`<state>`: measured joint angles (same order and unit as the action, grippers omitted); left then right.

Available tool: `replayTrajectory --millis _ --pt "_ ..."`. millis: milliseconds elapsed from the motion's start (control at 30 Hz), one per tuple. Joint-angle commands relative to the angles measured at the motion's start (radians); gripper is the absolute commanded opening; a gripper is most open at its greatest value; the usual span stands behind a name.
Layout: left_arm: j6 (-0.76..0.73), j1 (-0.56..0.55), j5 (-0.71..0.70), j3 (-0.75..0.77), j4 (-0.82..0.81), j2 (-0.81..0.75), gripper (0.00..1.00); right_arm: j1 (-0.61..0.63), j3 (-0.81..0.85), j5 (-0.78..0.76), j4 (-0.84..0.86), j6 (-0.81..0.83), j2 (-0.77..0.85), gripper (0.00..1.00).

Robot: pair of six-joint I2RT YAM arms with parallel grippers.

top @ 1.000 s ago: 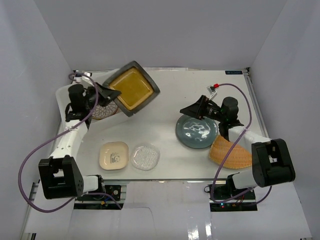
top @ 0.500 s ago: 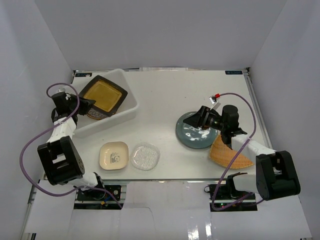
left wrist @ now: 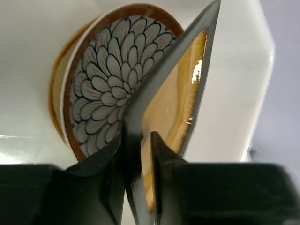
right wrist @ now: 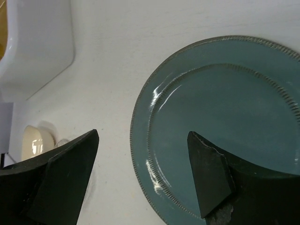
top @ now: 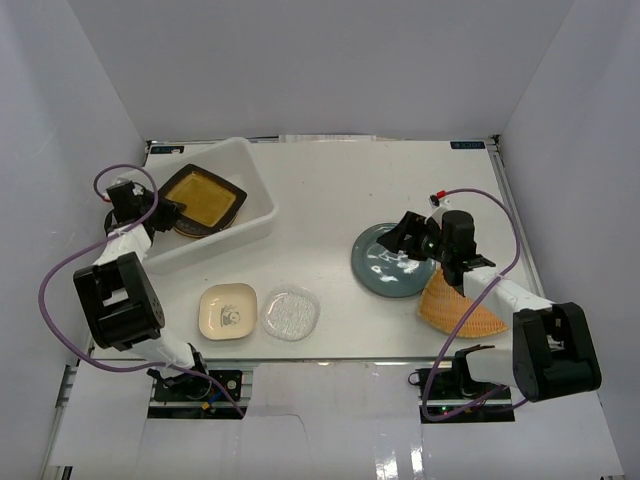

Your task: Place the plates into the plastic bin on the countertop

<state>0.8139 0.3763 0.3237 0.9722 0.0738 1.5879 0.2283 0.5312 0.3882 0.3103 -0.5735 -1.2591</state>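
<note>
Inside the plastic bin (top: 228,243), at the far left of the countertop (top: 330,190), the black-rimmed amber square plate (top: 205,197) leans tilted against the brown-and-white petal-patterned plate (left wrist: 105,89), which itself lies nearly flat. Beneath the petal-patterned plate a tan rim (left wrist: 55,98) shows; it belongs to another dish, too hidden to name. The left gripper (top: 165,212) reaches into the bin from its left end. Its two fingers (left wrist: 159,154) stand on either side of the amber plate's black rim, one behind it and one on the amber face. Whether they press the rim or merely bracket it cannot be told.

Well to the right of the bin lies the teal plate (top: 392,262), flat on the countertop. The right gripper (top: 408,232) hangs over the plate's bin-side edge, jaws spread wide and holding nothing. Farther from the bin, just beyond the teal plate, lies the orange woven plate (top: 460,308). On the near side of the bin, the small cream square plate (top: 227,310) and the small clear glass plate (top: 291,313) sit side by side on the countertop.
</note>
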Motion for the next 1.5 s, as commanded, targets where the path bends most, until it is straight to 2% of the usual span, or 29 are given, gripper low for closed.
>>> replayTrajectory --millis 0,33,67,200,267,433,567,667,767,900,1033,1067,1133,1167,1233,1267,1333,1367,1467 --pt "-0.035 0.001 -0.034 0.074 -0.019 0.003 0.45 -0.009 0.085 -0.19 -0.059 0.066 -0.011 0.82" --pt "-0.039 0.0 -0.028 0.085 -0.014 0.004 0.55 -0.01 0.098 -0.219 -0.095 0.096 -0.02 0.83" --pt "-0.044 0.001 -0.025 0.088 -0.008 0.001 0.74 -0.014 0.114 -0.291 -0.12 0.118 -0.026 0.85" --pt "-0.045 -0.002 -0.011 0.091 0.001 -0.044 0.98 -0.041 0.202 -0.457 -0.221 0.21 -0.08 0.9" --pt "-0.047 -0.001 -0.018 0.077 0.009 -0.071 0.98 -0.061 0.242 -0.501 -0.267 0.254 -0.115 0.94" --pt "-0.087 -0.016 -0.093 0.014 0.02 -0.192 0.98 -0.069 0.329 -0.516 -0.378 0.345 -0.219 0.95" --pt "-0.107 -0.036 -0.098 -0.035 0.008 -0.295 0.98 -0.067 0.349 -0.408 -0.407 0.38 -0.281 0.95" --pt "-0.148 -0.066 -0.078 -0.058 0.014 -0.368 0.98 -0.061 0.366 -0.399 -0.445 0.409 -0.318 0.96" --pt "-0.179 -0.091 -0.052 -0.038 0.087 -0.397 0.98 -0.057 0.372 -0.402 -0.464 0.426 -0.339 0.95" --pt "-0.191 -0.094 -0.058 -0.044 0.132 -0.425 0.98 -0.049 0.377 -0.401 -0.471 0.428 -0.371 0.88" --pt "-0.179 -0.103 0.01 -0.044 0.135 -0.445 0.98 -0.047 0.391 -0.328 -0.451 0.411 -0.41 0.68" --pt "-0.186 -0.137 0.05 -0.035 0.139 -0.451 0.98 -0.047 0.395 -0.292 -0.435 0.391 -0.418 0.5" --pt "-0.196 -0.213 0.058 -0.023 0.142 -0.482 0.98 -0.047 0.403 -0.253 -0.395 0.36 -0.436 0.37" --pt "-0.2 -0.326 0.039 -0.004 0.155 -0.489 0.97 -0.047 0.408 -0.229 -0.361 0.319 -0.442 0.3" --pt "-0.202 -0.471 0.017 0.009 0.164 -0.494 0.96 -0.046 0.429 -0.216 -0.33 0.276 -0.474 0.27" --pt "-0.205 -0.597 -0.014 0.023 0.182 -0.487 0.96 -0.046 0.44 -0.209 -0.321 0.241 -0.486 0.24" --pt "-0.202 -0.719 -0.058 0.022 0.19 -0.456 0.96 -0.047 0.47 -0.213 -0.286 0.219 -0.522 0.23" --pt "-0.2 -0.82 -0.095 0.02 0.196 -0.442 0.95 -0.046 0.48 -0.23 -0.281 0.21 -0.529 0.23" --pt "-0.173 -0.974 -0.174 -0.001 0.189 -0.367 0.95 -0.047 0.501 -0.233 -0.261 0.201 -0.543 0.23"
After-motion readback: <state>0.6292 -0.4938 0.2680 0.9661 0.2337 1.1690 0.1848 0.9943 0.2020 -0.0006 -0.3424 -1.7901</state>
